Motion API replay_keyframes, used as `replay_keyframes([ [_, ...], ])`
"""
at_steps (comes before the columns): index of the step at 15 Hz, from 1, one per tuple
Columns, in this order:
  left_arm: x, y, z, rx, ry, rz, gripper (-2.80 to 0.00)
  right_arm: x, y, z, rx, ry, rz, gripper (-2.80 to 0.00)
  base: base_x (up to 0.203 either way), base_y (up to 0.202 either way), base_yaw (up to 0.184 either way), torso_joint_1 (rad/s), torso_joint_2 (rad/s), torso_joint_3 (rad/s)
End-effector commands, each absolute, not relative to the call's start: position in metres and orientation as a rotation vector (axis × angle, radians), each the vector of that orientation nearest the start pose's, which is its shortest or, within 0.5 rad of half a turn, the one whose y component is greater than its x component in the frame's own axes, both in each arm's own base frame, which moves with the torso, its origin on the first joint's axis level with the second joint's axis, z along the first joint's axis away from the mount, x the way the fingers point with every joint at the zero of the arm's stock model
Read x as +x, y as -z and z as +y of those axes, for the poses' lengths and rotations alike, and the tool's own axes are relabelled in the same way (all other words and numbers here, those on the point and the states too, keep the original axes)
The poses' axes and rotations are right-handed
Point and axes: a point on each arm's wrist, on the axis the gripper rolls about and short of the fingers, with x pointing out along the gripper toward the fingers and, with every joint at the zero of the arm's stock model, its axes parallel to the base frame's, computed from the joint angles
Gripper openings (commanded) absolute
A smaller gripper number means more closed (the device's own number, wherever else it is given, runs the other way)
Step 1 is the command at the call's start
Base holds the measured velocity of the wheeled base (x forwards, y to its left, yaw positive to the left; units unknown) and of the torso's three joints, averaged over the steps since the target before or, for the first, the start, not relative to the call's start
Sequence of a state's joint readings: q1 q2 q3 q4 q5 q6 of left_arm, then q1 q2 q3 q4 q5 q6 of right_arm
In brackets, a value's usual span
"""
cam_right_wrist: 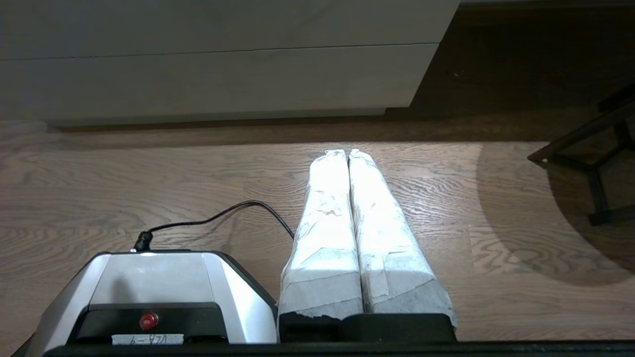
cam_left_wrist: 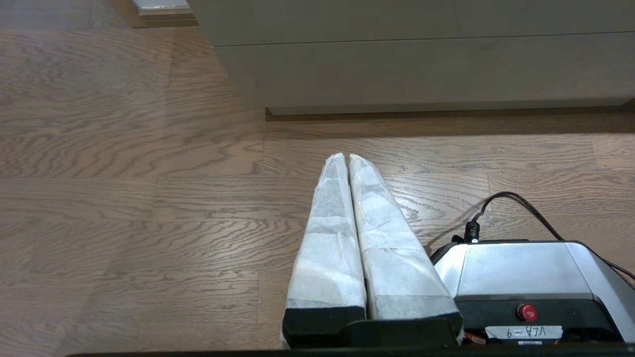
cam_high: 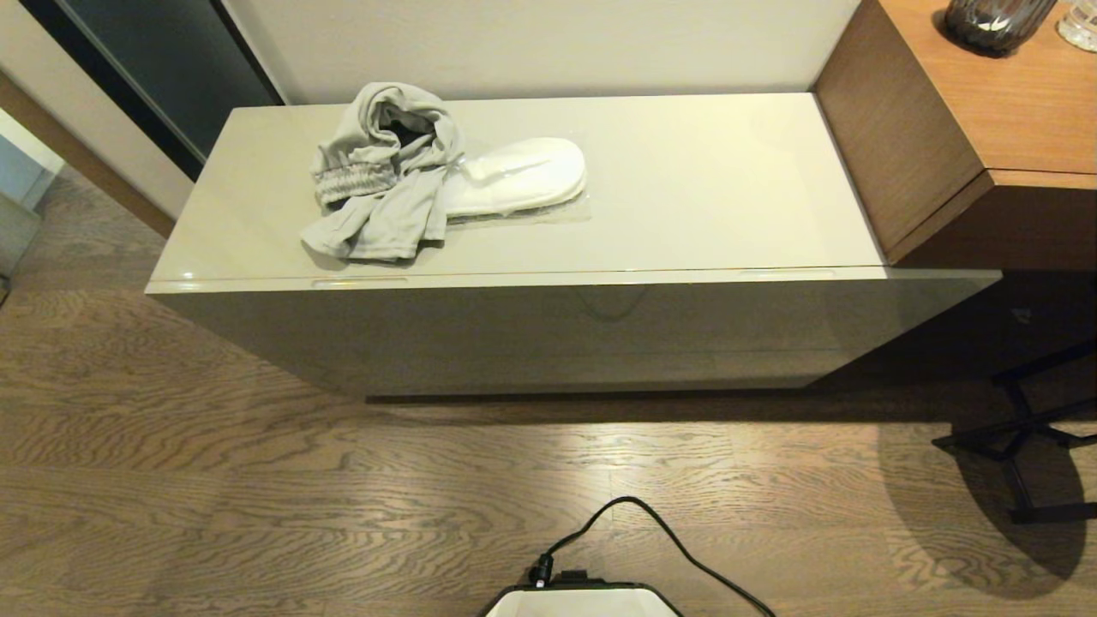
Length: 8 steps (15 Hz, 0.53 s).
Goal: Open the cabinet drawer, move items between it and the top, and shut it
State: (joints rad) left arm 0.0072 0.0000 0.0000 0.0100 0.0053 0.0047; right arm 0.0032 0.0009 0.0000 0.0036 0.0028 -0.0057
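The low cabinet's glossy beige top (cam_high: 703, 188) carries a crumpled light grey garment (cam_high: 386, 171) with an elastic band, towards its left end. A plastic-wrapped pair of flat white slippers (cam_high: 523, 176) lies against the garment's right side. The cabinet drawer (cam_high: 600, 317) is pushed in flush, with two slim handle notches (cam_high: 360, 282) (cam_high: 787, 273) along its upper edge. Neither arm shows in the head view. My left gripper (cam_left_wrist: 346, 156) and right gripper (cam_right_wrist: 348, 151) both hang low over the wood floor, short of the cabinet front (cam_left_wrist: 421, 74), wrapped fingers pressed together and empty.
A taller brown wooden unit (cam_high: 986, 128) adjoins the cabinet's right end, with a dark vase (cam_high: 998, 21) and a glass (cam_high: 1082, 21) on it. Black metal stand legs (cam_high: 1020, 437) rest on the floor at right. My base (cam_high: 583, 600) and its black cable (cam_high: 651, 523) are below.
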Motion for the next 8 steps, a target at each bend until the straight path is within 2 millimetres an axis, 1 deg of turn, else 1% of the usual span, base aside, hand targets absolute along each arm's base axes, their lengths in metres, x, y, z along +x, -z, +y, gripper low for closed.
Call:
replay_keyframes([
  [1, -0.0226, -0.0744, 0.0, 0.005, -0.014, 0.014, -2.8, -0.0225, -0.0748, 0.0, -0.003, -0.008, 0.008, -2.8, 0.0, 0.0, 0.0, 0.0, 0.0, 0.0],
  [8, -0.0226, -0.0744, 0.0, 0.005, -0.014, 0.014, -2.8, -0.0225, -0.0747, 0.0, -0.006, -0.008, 0.009, -2.8, 0.0, 0.0, 0.0, 0.0, 0.0, 0.0],
])
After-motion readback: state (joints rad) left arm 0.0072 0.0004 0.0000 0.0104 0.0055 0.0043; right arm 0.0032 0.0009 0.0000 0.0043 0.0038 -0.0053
